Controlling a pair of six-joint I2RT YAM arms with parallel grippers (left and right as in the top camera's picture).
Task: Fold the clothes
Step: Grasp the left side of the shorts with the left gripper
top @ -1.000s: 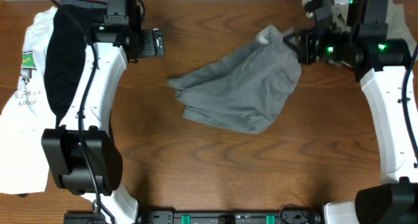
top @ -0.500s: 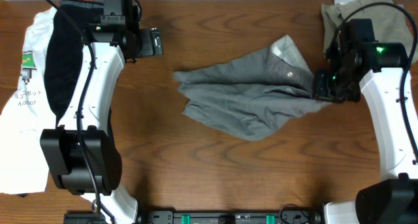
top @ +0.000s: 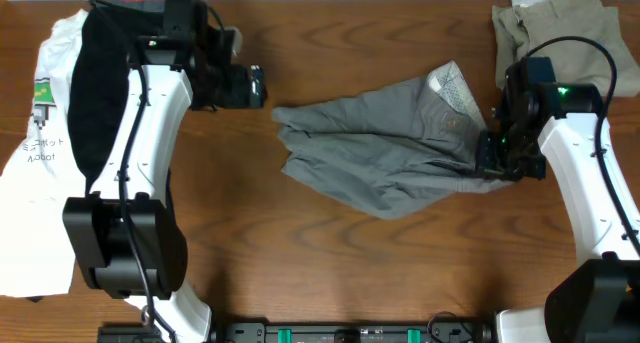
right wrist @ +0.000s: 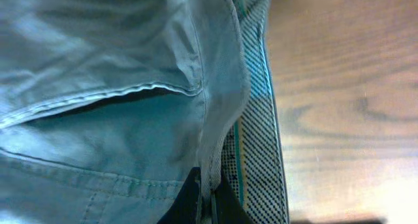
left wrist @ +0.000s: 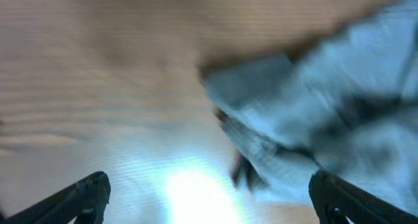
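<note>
Centrally, the grey shorts [top: 385,163] lie crumpled on the wooden table [top: 300,273] — the right gripper [top: 490,158] pinches their waistband at centre right; the left gripper [top: 258,85] hovers spread at their upper left.

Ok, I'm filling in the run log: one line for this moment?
right gripper: shut on grey shorts at waistband | left gripper: open, empty, beside shorts' corner | shorts: crumpled, unfolded
</note>
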